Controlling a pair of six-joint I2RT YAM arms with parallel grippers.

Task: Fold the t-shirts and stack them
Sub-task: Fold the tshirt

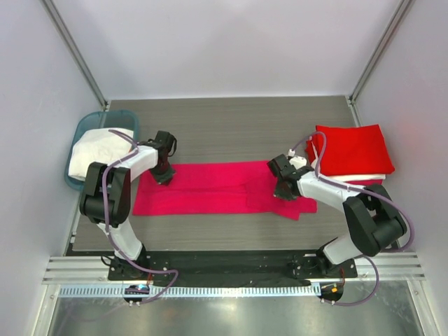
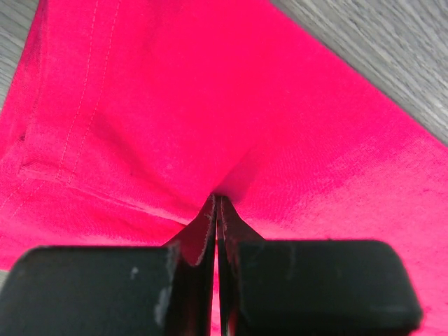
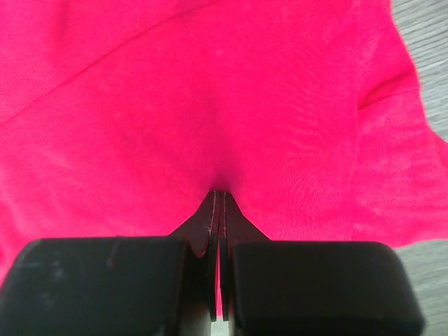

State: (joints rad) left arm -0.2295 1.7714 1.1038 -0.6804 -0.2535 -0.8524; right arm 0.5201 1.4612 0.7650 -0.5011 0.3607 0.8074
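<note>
A magenta-pink t-shirt (image 1: 210, 189) lies as a long flat band across the middle of the table. My left gripper (image 1: 163, 176) stands on its left end near the far edge, jaws shut, pinching a small pucker of the cloth (image 2: 210, 105) at its fingertips (image 2: 217, 199). My right gripper (image 1: 283, 190) is down on the shirt's right part, also shut on a dimple of the pink cloth (image 3: 210, 91) at its tips (image 3: 219, 194). Folded red t-shirts (image 1: 353, 150) are stacked at the right, with a white layer (image 1: 364, 178) showing beneath them.
A teal basket (image 1: 87, 124) stands at the far left and holds white cloth (image 1: 98, 150). Grey walls close in the table on three sides. A metal rail (image 1: 231, 269) runs along the near edge by the arm bases.
</note>
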